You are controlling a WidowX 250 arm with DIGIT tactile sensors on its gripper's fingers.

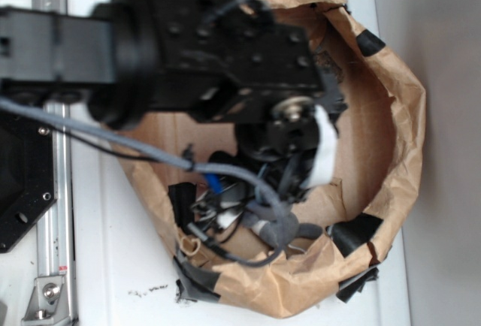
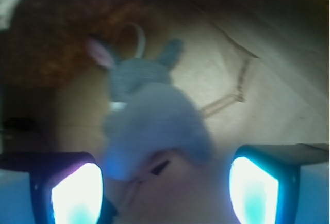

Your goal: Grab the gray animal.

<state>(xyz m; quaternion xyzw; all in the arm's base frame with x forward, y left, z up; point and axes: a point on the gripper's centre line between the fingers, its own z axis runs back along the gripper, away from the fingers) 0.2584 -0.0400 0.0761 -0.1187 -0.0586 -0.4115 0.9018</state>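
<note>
The gray animal (image 2: 154,121) is a soft plush with a pink ear and a gray ear. In the wrist view it lies blurred and very close, its gray-blue back nearest the camera. It sits between my two fingers (image 2: 77,193). My gripper (image 2: 165,195) is open, its jaws wide apart on either side of the toy, with gaps showing. In the exterior view the gray animal (image 1: 284,224) lies on the floor of the brown paper bag (image 1: 398,138). My gripper (image 1: 274,183) hangs just above it, and the arm hides most of it.
The bag's crumpled walls ring the toy, patched with black tape (image 1: 353,232). Black and blue clutter (image 1: 203,194) lies to the toy's left, with a small tan ring (image 1: 189,247) nearby. A gray cable (image 1: 113,137) crosses the bag. A rough dark brown chunk (image 2: 56,48) lies beyond the toy.
</note>
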